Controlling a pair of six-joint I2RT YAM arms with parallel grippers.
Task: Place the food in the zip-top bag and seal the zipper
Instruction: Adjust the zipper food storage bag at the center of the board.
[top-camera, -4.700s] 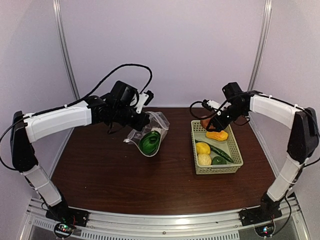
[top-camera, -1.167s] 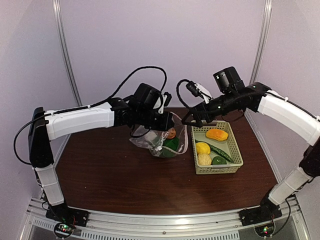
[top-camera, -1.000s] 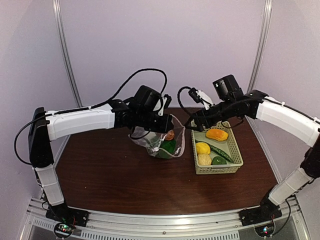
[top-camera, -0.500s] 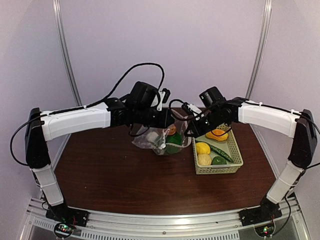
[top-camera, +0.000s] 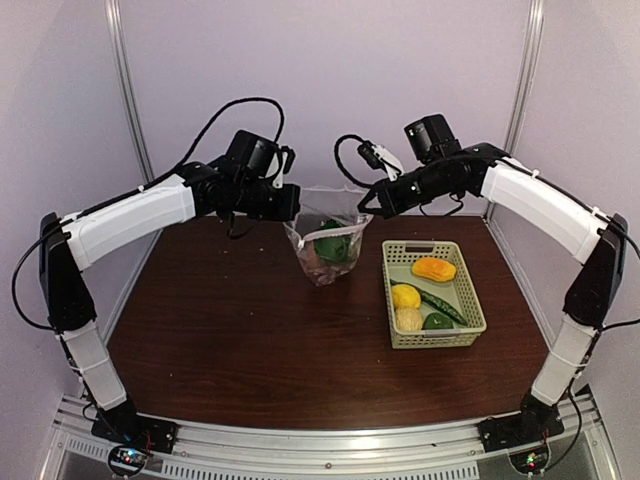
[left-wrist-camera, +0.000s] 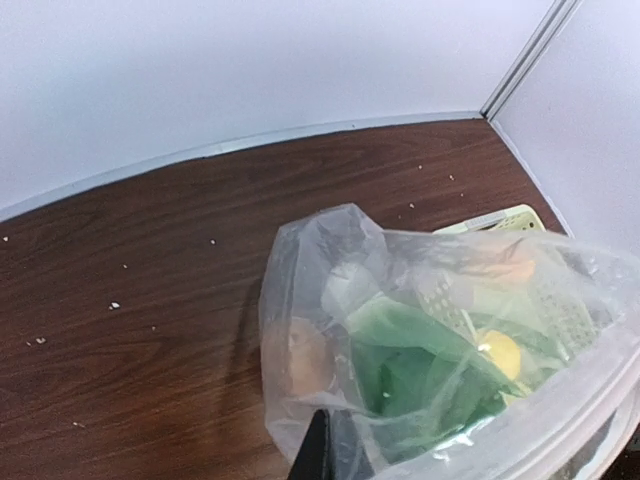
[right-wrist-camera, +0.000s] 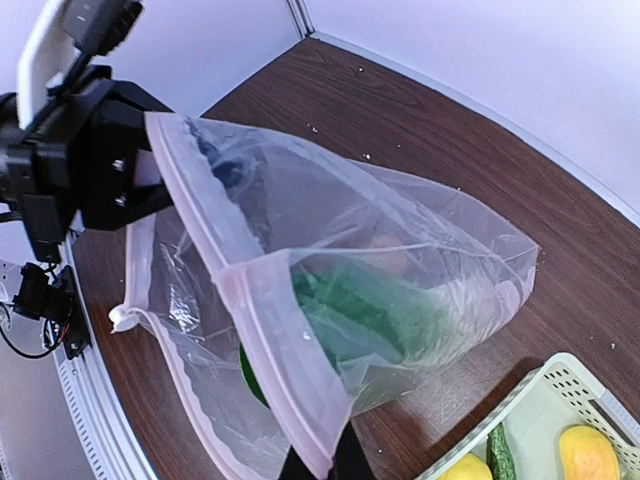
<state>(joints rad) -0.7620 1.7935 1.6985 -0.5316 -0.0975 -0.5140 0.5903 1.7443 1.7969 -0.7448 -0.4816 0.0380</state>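
Both jaws clenched on zip-top bag (top-camera: 325, 225) rim | food (top-camera: 332, 247) inside | basket (top-camera: 438, 340) beside

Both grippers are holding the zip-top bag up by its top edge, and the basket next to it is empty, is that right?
Not quite: the basket isn't empty. The top external view shows an orange piece, a lemon and a green pepper in it. The rest stands: the left gripper and right gripper hold the zip-top bag by its top edge.

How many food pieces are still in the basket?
5: orange piece far end; lemon and cucumber midway; pale round one and green pepper near end. More may be hidden.
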